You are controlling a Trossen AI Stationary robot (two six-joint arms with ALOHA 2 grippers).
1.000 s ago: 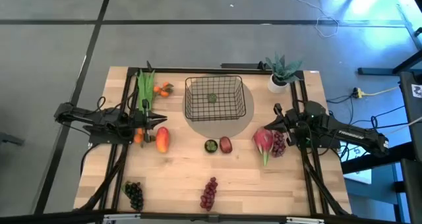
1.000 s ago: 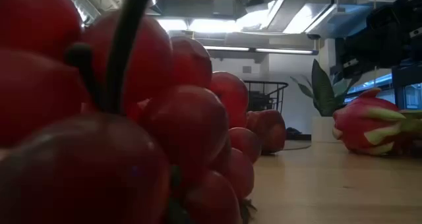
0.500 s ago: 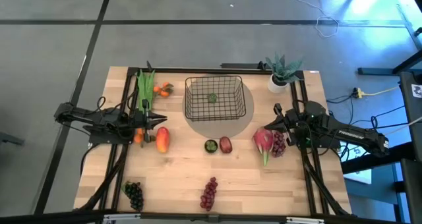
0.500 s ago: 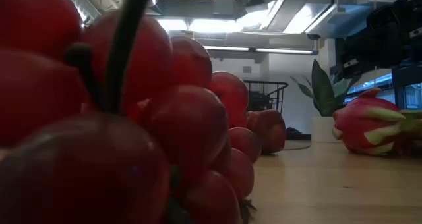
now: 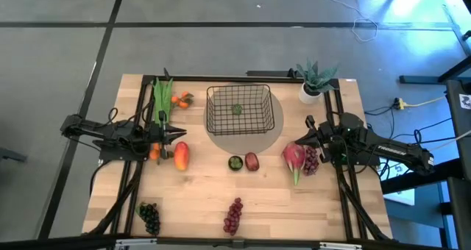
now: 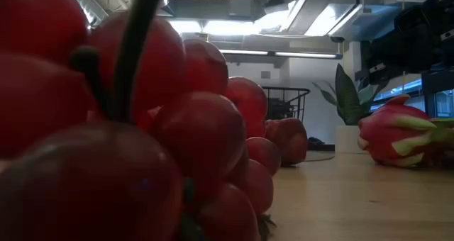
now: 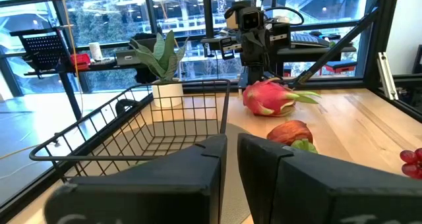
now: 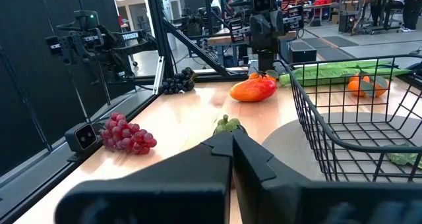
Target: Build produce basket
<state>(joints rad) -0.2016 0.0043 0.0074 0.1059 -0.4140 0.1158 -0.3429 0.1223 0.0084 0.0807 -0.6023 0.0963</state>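
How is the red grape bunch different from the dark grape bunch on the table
Colour: the red grape bunch is deep red, while the dark grape bunch looks nearly black.
Place: the red grape bunch lies at the middle of the table's near edge; the dark grape bunch lies at the near left corner, close to the left arm's frame.
Shared: both lie flat on the wooden table, outside the basket, and neither is held.

You have a spiky potted plant (image 5: 316, 79) in a white pot at the table's (image 5: 199, 195) far right corner; a round grey mat (image 5: 272, 125) lies mid-table.
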